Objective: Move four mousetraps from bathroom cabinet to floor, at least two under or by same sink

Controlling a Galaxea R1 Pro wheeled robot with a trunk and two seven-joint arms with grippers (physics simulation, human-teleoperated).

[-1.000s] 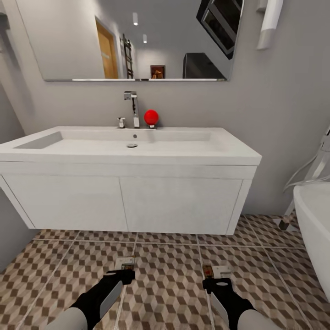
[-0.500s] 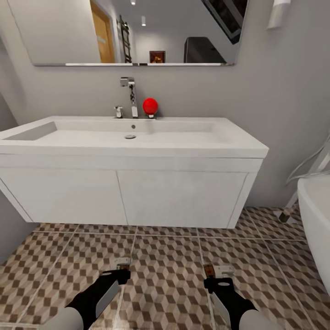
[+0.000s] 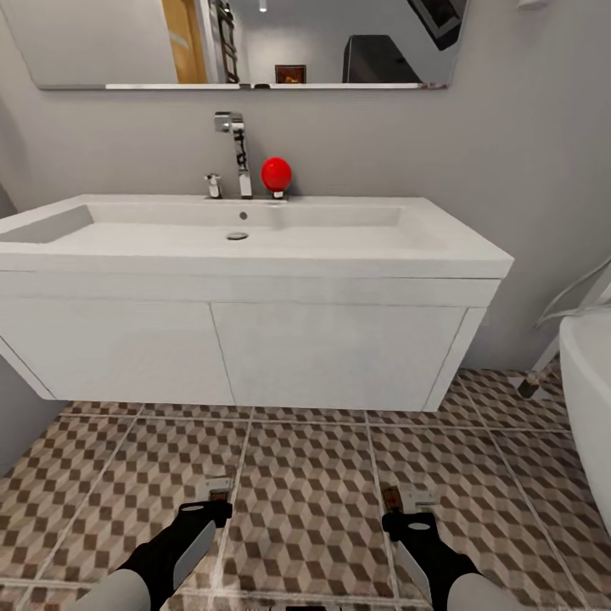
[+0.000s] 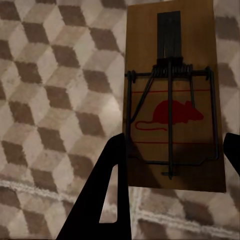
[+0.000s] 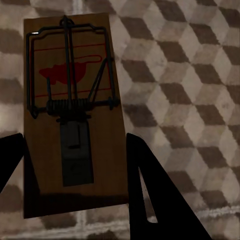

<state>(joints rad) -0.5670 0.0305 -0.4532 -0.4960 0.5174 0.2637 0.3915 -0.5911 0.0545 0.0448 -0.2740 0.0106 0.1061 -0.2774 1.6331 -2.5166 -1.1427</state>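
Each gripper carries one mousetrap low over the bathroom floor (image 3: 305, 475), in front of the bathroom sink (image 3: 339, 246). My left gripper (image 3: 212, 502) is shut on a brown wooden mousetrap (image 3: 217, 488). The left wrist view shows that mousetrap (image 4: 172, 100) with its red mouse print between the black fingers (image 4: 107, 170) of the left gripper (image 4: 175, 142), above cube-pattern tiles. My right gripper (image 3: 406, 513) is shut on a second mousetrap (image 3: 392, 496). In the right wrist view that mousetrap (image 5: 70, 115) sits in the right gripper (image 5: 74, 140). The cabinet is in the head view.
The sink has a tall chrome tap (image 3: 238, 148) and a red ball (image 3: 276, 174) beside it, and rests on a white two-door wall-hung unit (image 3: 331, 356) with a gap beneath. A white bathtub (image 3: 590, 382) stands at the right. A grey wall closes the left.
The whole picture has shifted: the sink looks larger and higher, so the camera has moved closer. Both grippers still hold their mousetraps in the same pose.
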